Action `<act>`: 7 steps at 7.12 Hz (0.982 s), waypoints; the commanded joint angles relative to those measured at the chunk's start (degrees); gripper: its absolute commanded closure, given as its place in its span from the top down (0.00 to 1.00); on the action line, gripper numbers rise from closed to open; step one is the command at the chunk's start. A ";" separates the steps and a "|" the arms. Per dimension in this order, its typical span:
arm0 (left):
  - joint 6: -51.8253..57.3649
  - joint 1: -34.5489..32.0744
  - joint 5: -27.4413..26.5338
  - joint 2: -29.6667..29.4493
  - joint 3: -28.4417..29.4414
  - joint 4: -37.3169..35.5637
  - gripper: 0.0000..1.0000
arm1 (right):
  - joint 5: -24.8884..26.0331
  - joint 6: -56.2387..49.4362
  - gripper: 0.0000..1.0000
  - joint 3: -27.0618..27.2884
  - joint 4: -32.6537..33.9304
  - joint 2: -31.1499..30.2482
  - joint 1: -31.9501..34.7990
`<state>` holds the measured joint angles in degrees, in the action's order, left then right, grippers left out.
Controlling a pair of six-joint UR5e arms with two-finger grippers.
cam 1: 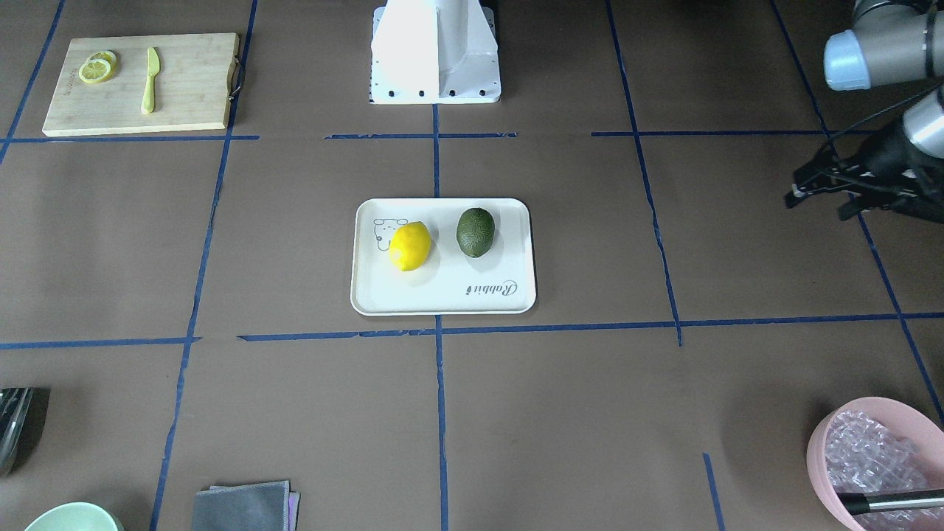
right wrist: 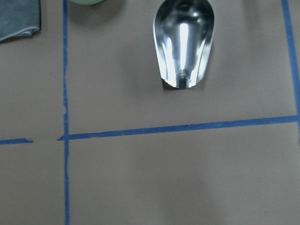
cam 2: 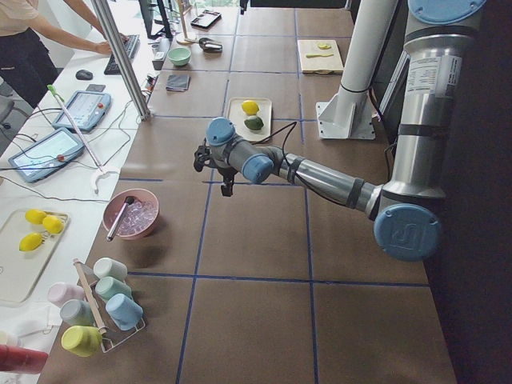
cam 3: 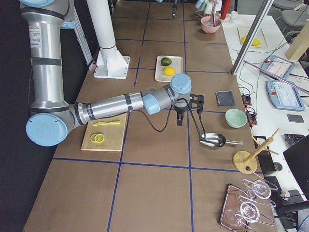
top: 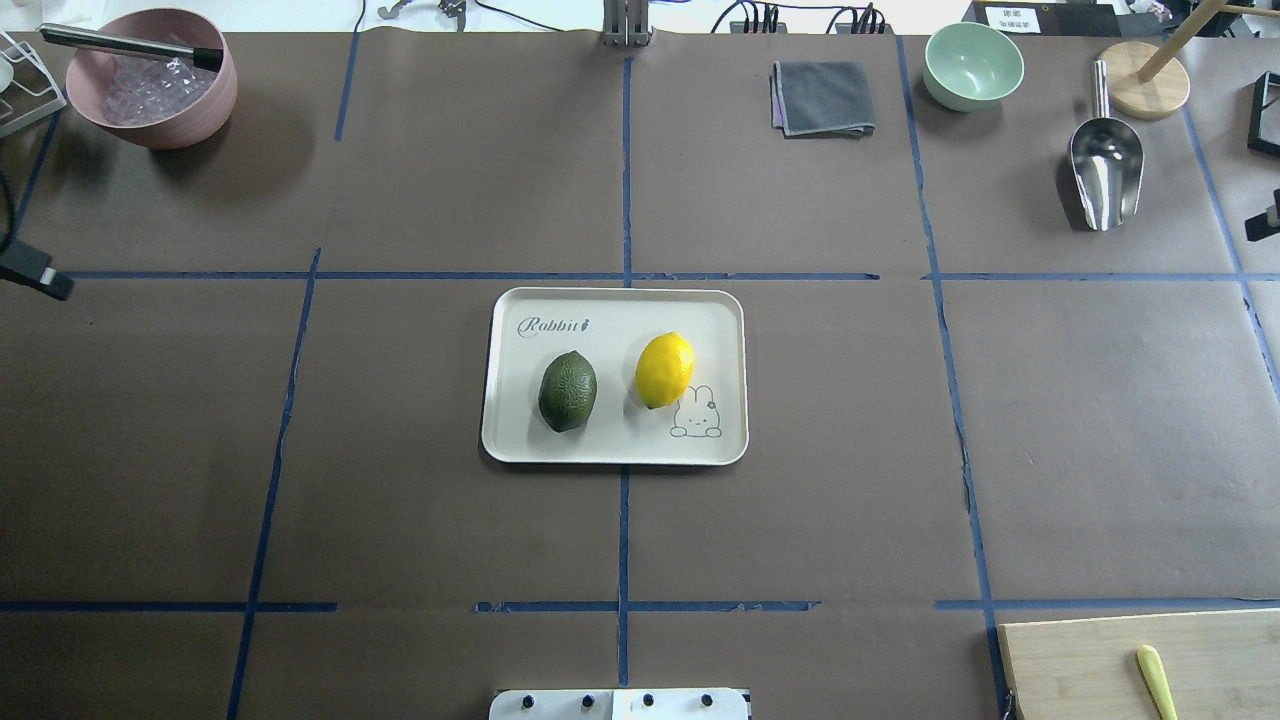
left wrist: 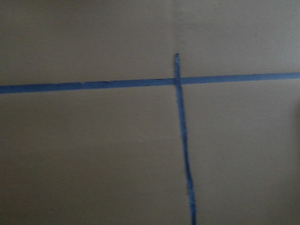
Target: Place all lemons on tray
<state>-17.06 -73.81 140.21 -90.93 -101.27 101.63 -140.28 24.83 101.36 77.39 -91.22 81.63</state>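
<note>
A lemon and an avocado lie on the tray point(top: 520, 440), side by side but not touching. The yellow lemon point(top: 664, 369) rests against the rabbit drawing on the tray's robot-right half, and the avocado sits under the "Rabbit" lettering on its robot-left half. The left gripper point(cam 1: 815, 195) hangs over bare brown paper, well off the tray's robot-left end and holding nothing. Its claw is spread. The right gripper point(cam 3: 189, 110) hovers well beyond the tray's opposite end, above a metal scoop point(right wrist: 183, 44), and its claw is spread too. A cutting board point(cam 1: 140, 85) with lemon slices point(cam 1: 97, 68) and a pale knife point(cam 1: 150, 80) lies far from the tray, toward the robot's right near corner.
</note>
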 commanded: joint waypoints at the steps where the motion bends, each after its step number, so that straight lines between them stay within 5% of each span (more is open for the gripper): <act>1: 22.16 -11.58 -3.33 0.41 1.51 -12.18 1.00 | 4.54 -19.29 1.00 -2.31 6.16 -1.41 4.14; 3: 28.48 -14.25 -8.62 0.06 0.90 -14.97 1.00 | 5.80 -30.58 1.00 -2.22 14.43 -1.77 6.08; 7: 28.14 -14.44 -7.94 -1.18 0.19 -22.44 1.00 | 2.46 -28.62 1.00 -1.87 14.81 -2.83 6.00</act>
<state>11.07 -88.19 132.10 -91.94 -100.99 80.84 -137.27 -4.62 99.47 92.13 -94.14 87.60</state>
